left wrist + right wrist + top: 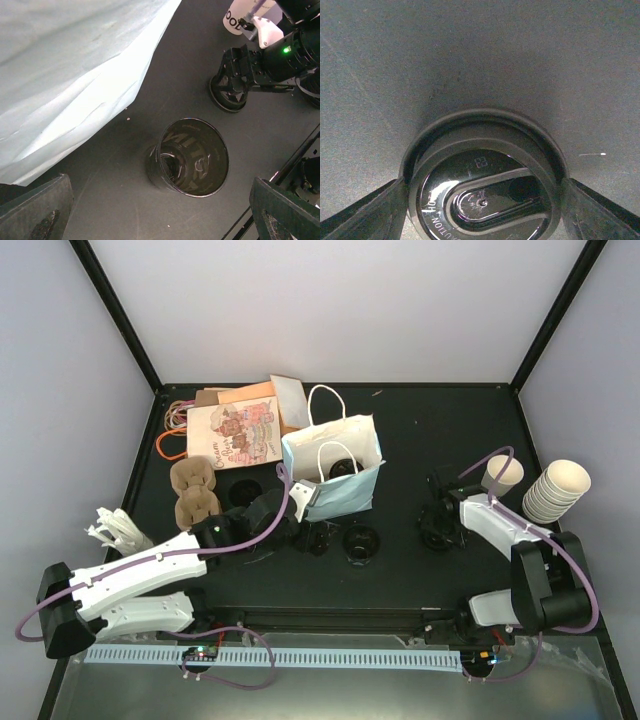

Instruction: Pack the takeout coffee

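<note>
A black disc (343, 468) sits in the mouth of the light blue paper bag (335, 480). It looks like the takeout coffee's lid, and the cup body is hidden. My right gripper (438, 530) (483, 200) reaches down to the table, its fingers pressed against both sides of a black lid (485, 195) (229, 95). No cup shows under that lid. My left gripper (308, 533) (160, 217) is open beside the bag (75, 75). A dark see-through cup stands ahead of it, untouched.
A lidless cream cup (503, 475) and a stack of cream cups (555, 490) stand at the right. A brown pulp carrier (195, 490), flat paper bags (235, 430) and white cutlery (118, 530) are at the left. Another black lid (245, 490) lies next to the carrier.
</note>
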